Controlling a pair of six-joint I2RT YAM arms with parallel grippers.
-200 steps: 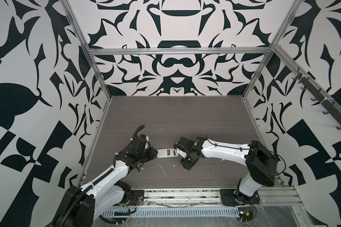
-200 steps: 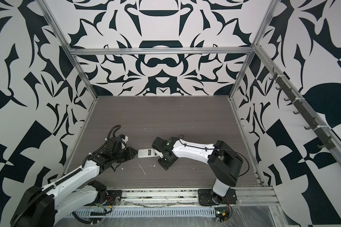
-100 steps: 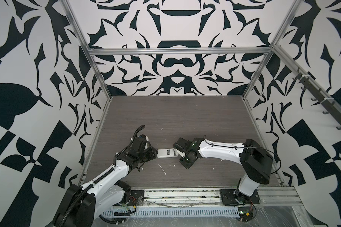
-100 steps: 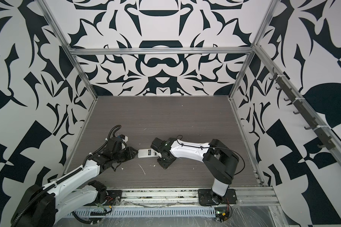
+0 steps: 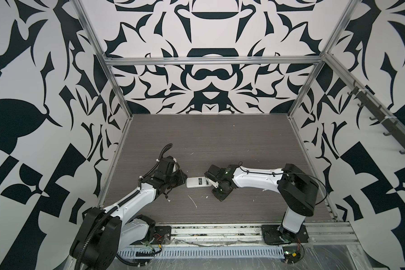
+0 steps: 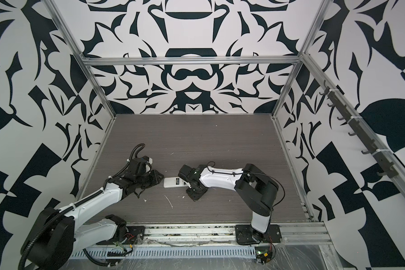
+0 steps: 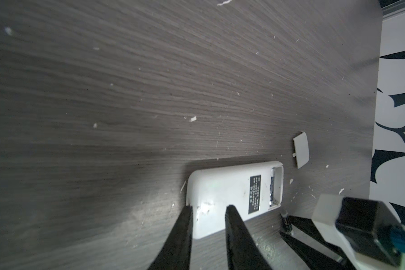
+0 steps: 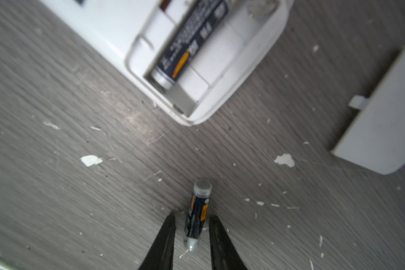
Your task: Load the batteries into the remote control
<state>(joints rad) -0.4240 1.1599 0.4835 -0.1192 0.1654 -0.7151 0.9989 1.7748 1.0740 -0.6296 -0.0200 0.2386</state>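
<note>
In both top views the remote control point(image 5: 198, 182) lies flat on the table point(image 5: 220, 140), white back up, in the lower middle of the frame between the two arms. Its compartment is uncovered. At the top of the right wrist view, the first battery point(image 8: 192, 39) sits in one slot and the slot beside it is empty. The cover plate point(image 8: 379, 117) lies apart at the right edge. The second battery point(image 8: 197, 215) is on the table at the lower middle, near the remote control but not touching it. The right gripper point(image 8: 193, 219) holds its fingers spread around this battery, with a small gap on each side. The left gripper point(image 7: 209, 208) has its fingers a little apart at the closed end of the remote control, one tip at the edge and one over the back. Whether they press on it, I cannot tell.
</note>
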